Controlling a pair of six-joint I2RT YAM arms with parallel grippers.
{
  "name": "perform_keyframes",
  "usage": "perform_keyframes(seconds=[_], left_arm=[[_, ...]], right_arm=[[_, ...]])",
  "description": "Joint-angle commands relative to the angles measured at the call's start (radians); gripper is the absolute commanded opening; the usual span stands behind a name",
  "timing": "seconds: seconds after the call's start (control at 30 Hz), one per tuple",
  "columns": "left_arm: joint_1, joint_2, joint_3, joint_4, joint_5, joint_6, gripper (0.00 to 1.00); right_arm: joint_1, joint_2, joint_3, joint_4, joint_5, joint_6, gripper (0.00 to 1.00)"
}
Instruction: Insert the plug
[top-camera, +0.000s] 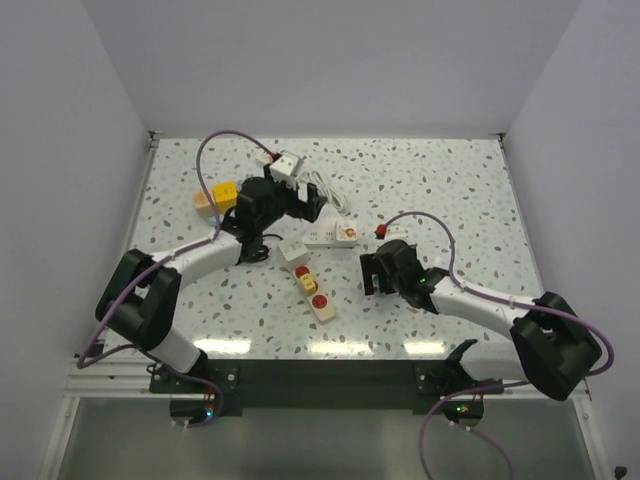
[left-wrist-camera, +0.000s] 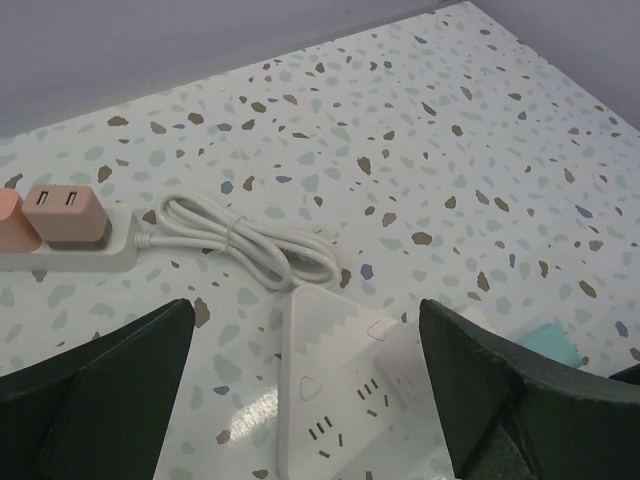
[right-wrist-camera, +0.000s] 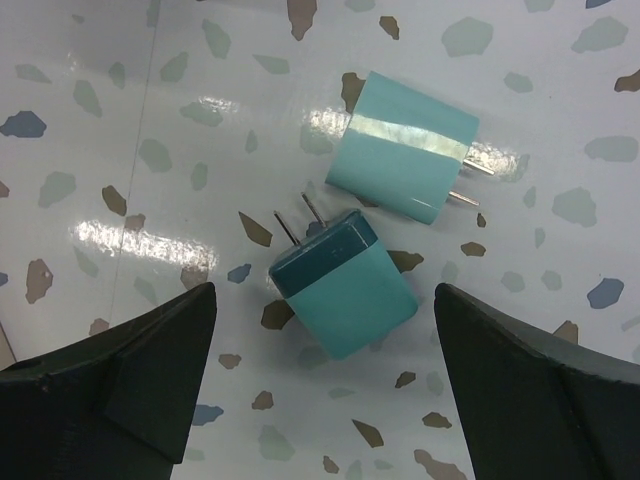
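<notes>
Table (top-camera: 440, 180): speckled terrazzo top that carries all the things.
Left tool (left-wrist-camera: 305, 325): jaws spread wide with nothing gripped. Its dark fingers (left-wrist-camera: 100, 390) stand on either side of the white power strip.
White power strip (left-wrist-camera: 335, 400): lies flat on the table under the left tool with its socket face up. There is a clear gap to the finger on the left of the wrist view. The finger on the right overlaps the strip's edge, and I cannot tell whether they touch.
White cable (left-wrist-camera: 250, 240): tied in a loose coil just beyond the white power strip.
Second strip (left-wrist-camera: 95, 262): at the left edge of the left wrist view, with a peach plug (left-wrist-camera: 65, 213) seated in it.
Right tool (right-wrist-camera: 325, 300): jaws wide apart, holding nothing, poised over two teal plugs.
Dark-banded teal plug (right-wrist-camera: 345, 290): lies on its side on the table between the right tool's fingers and touches neither. Its two prongs point up and to the left in the wrist view.
Pale teal plug (right-wrist-camera: 405, 160): lies just beyond the dark-banded one, prongs pointing right. I cannot tell whether their corners meet.
Third strip (top-camera: 312, 288): lies between the two arms and carries a yellow plug.
Yellow block (top-camera: 226, 192): beside the left arm, on the far left of the table.
Plug and sockets: both teal plugs lie loose, well apart from the white power strip.
</notes>
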Motion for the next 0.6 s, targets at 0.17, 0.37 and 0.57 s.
perform_keyframes(seconds=[0.17, 0.37, 0.57], left_arm=[[0.006, -0.137, -0.112, -0.021, 0.082, 0.039, 1.0], [0.006, -0.183, -0.165, -0.035, 0.079, 0.048, 1.0], [0.006, -0.216, -0.197, -0.043, 0.107, 0.048, 1.0]], right_arm=[[-0.002, 0.084, 0.081, -0.019, -0.047, -0.029, 0.93], [-0.002, 0.112, 0.107, 0.006, -0.071, -0.072, 0.91], [-0.002, 0.145, 0.126, 0.018, -0.165, -0.121, 0.85]])
